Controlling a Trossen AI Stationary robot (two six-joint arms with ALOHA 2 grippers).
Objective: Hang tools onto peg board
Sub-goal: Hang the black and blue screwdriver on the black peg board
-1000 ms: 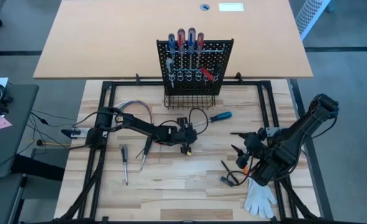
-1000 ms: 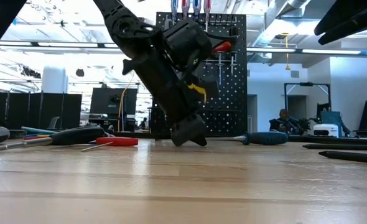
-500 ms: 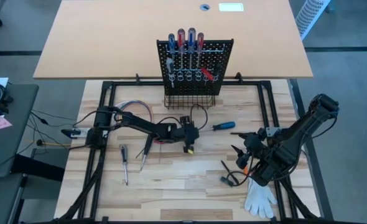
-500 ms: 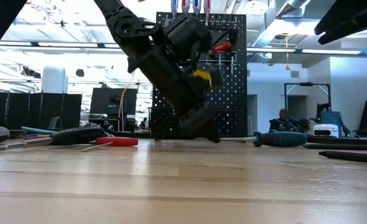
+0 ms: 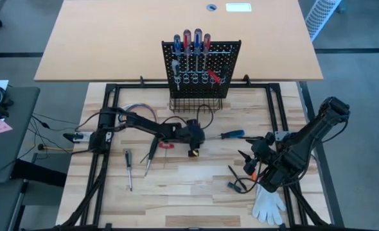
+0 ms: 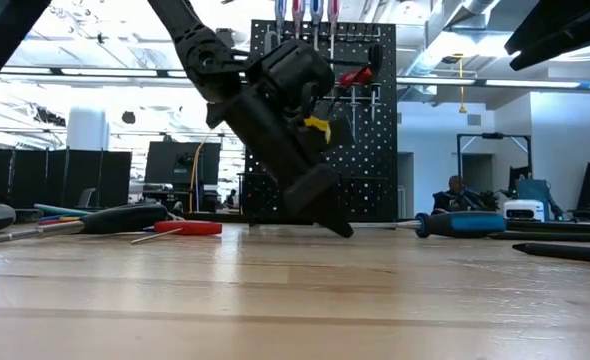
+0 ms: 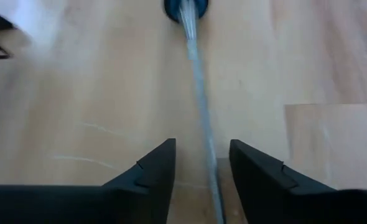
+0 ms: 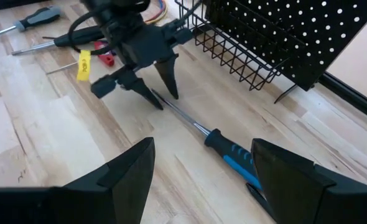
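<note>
Lying flat, blue-handled screwdriver point(image 5: 230, 135), thin shaft between open left jaws

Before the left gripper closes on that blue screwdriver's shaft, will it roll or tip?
Probably both. The blue screwdriver lies flat on bare wood, so its round shaft may roll. The open left gripper straddles the thin shaft far from the thick handle, so the handle end would likely sag when lifted. Smooth metal may also slip.
</note>
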